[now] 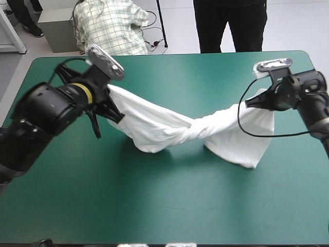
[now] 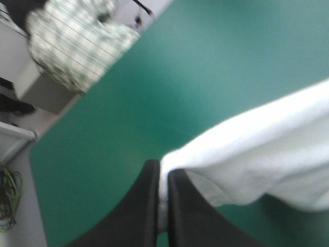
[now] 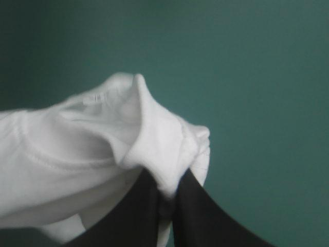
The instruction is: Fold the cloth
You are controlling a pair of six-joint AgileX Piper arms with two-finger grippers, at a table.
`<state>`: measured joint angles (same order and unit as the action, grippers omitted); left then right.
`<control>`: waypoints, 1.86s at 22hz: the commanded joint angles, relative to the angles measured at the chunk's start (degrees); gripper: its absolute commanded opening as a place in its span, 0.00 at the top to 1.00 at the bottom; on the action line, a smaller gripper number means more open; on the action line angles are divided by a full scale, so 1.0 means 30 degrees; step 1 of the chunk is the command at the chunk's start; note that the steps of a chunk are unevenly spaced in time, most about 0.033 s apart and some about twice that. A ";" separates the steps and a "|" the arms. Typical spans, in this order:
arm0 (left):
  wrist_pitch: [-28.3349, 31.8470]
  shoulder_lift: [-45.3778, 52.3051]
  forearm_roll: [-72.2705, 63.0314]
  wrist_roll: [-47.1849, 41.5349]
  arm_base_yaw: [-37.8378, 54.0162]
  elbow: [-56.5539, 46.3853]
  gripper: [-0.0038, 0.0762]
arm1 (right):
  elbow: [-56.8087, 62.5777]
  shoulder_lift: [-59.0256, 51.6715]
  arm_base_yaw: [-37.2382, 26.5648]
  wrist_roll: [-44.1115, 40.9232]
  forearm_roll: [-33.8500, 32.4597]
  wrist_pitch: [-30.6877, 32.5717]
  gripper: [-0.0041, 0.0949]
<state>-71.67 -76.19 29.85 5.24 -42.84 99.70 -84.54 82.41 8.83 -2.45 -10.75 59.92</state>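
Left hand [image 1: 109, 109] and right hand [image 1: 253, 103] each clamped on the white T-shirt [image 1: 180, 131], slung twisted above mid-desk [image 1: 154, 206]; likely fault: the twist, if lowered uncorrected, would prevent it spreading flat.

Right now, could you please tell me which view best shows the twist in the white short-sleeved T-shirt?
The high view: the whole white short-sleeved T-shirt hangs twisted between the left gripper and right gripper. Each wrist view shows only a pinched end.
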 commanded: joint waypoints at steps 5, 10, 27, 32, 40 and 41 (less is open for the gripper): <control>-0.0714 0.0906 0.1911 -0.0318 -0.0172 0.8022 0.96 | -0.6241 -0.3903 -0.0160 -0.0034 -0.0495 0.0015 0.98; -0.0714 0.2272 -0.1904 0.0093 -0.0172 0.8918 0.96 | -0.7283 -0.6854 -0.0160 0.0815 0.1061 0.0691 0.98; -0.0500 -0.0320 0.0143 -0.2116 0.0102 -0.1349 0.96 | 0.0665 -0.5817 -0.0160 0.2777 0.5402 -0.0164 0.98; 0.1341 -0.3888 -0.0426 -0.2370 0.2689 -0.1349 0.96 | 0.1364 -0.2309 -0.0160 0.2777 0.4093 -0.3587 0.98; 0.4887 -0.7835 -0.1702 -0.2611 0.5891 -0.1096 0.96 | 0.1364 0.3124 -0.0160 0.2693 0.3582 -0.6244 0.97; 0.5169 -0.8064 -0.1653 -0.2682 0.5942 -0.1096 0.96 | 0.1364 0.3694 -0.0160 0.2693 0.3582 -0.6209 0.94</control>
<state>-59.61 -102.42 23.64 -1.70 -25.30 94.28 -78.79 93.86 8.77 5.29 0.49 44.20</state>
